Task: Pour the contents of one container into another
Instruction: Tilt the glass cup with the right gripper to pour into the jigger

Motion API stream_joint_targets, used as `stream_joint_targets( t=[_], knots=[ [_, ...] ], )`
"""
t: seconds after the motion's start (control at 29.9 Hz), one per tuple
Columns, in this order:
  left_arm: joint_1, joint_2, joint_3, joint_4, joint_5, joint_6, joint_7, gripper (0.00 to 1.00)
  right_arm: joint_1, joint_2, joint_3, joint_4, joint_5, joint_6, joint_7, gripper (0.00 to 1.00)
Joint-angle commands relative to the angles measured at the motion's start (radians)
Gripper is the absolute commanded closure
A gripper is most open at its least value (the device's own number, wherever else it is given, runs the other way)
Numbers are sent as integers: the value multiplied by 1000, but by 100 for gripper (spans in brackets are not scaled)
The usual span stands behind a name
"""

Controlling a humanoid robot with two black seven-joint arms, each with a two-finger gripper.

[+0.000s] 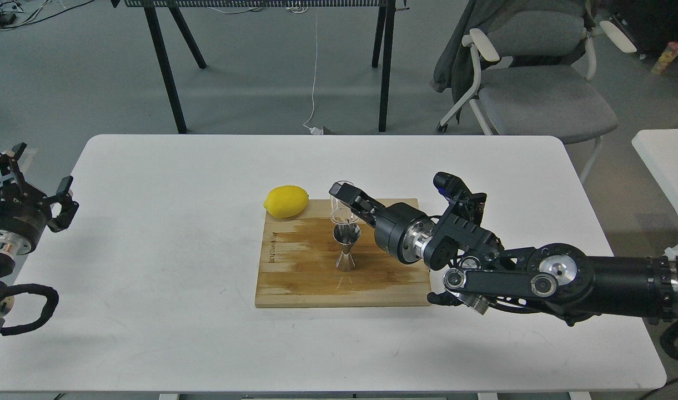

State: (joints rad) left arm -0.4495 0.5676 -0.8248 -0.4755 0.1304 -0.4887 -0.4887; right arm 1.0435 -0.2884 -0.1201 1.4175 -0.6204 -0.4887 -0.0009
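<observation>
The shiny steel jigger [346, 248] stands upright near the middle of the wooden board [300, 278]. Just above its mouth hangs the small clear glass cup [340, 206], tipped over so that its mouth points down toward the jigger. My right gripper [345, 201] is shut on the cup, reaching in from the right. My left gripper [28, 183] hovers off the table's left edge, open and holding nothing.
A yellow lemon [286, 201] lies at the board's far left corner, partly on the white table [150, 233]. A grey chair [533, 83] and black table legs [166, 66] stand beyond the far edge.
</observation>
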Motion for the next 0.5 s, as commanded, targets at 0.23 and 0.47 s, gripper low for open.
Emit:
stream_joint_targets(
  t=[0.23,0.47],
  knots=[
    [0,0,0,0,0,0,0,6,6,-2,-6,1,-22,0,9,52],
    [0,0,0,-2,0,0,0,6,20,0,-32,1,-35,0,13,52]
  ],
)
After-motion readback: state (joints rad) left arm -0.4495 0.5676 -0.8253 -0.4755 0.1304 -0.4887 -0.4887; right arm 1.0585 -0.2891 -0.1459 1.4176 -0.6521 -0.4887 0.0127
